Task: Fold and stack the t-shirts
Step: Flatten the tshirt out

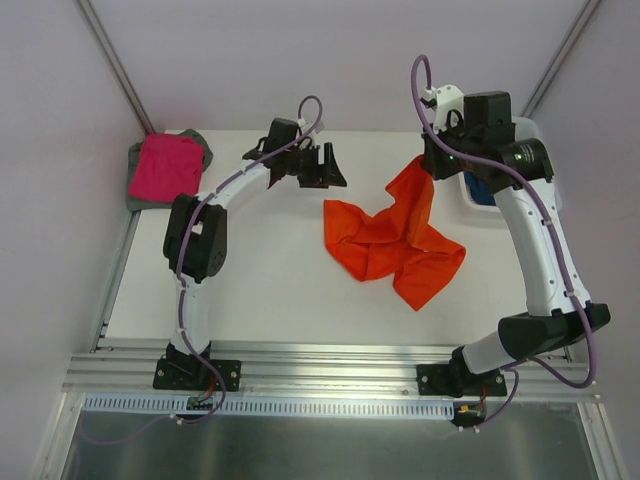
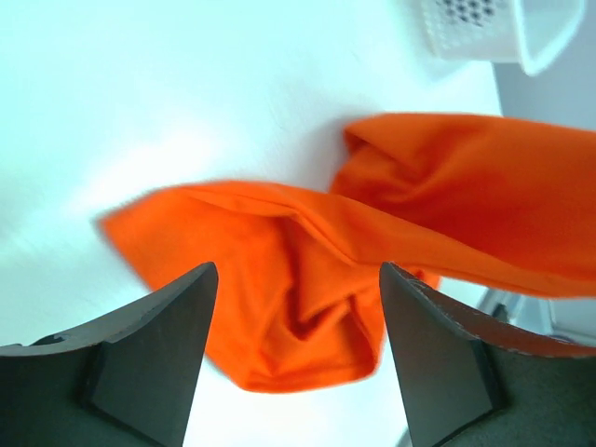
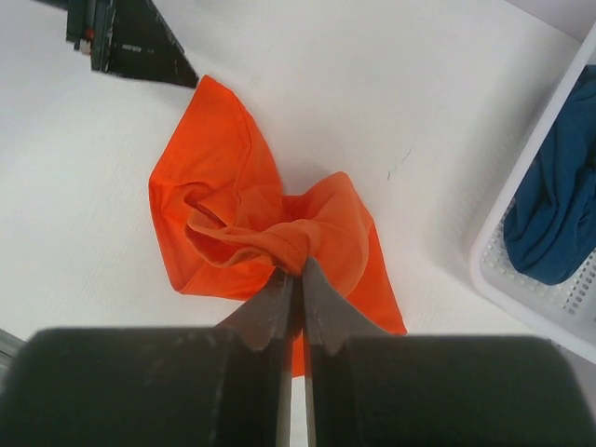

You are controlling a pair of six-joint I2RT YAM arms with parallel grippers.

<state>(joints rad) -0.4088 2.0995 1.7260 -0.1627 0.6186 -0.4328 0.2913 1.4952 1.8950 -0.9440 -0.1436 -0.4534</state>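
Observation:
The orange t-shirt (image 1: 392, 235) lies crumpled on the white table, one end lifted to the upper right. My right gripper (image 1: 432, 163) is shut on a bunched fold of it (image 3: 307, 244) and holds that end above the table. My left gripper (image 1: 330, 165) is open and empty, above the table to the left of the orange shirt, which shows between its fingers (image 2: 298, 307). The magenta pink t-shirt (image 1: 166, 166) lies folded on the grey t-shirt (image 1: 196, 140) at the table's back left corner. The dark blue t-shirt (image 3: 551, 209) lies in the basket.
The white lattice basket (image 3: 521, 279) stands at the table's right edge, mostly hidden behind my right arm in the top view (image 1: 478, 195). Its corner shows in the left wrist view (image 2: 484, 33). A metal rail runs along the table's near edge (image 1: 330, 355).

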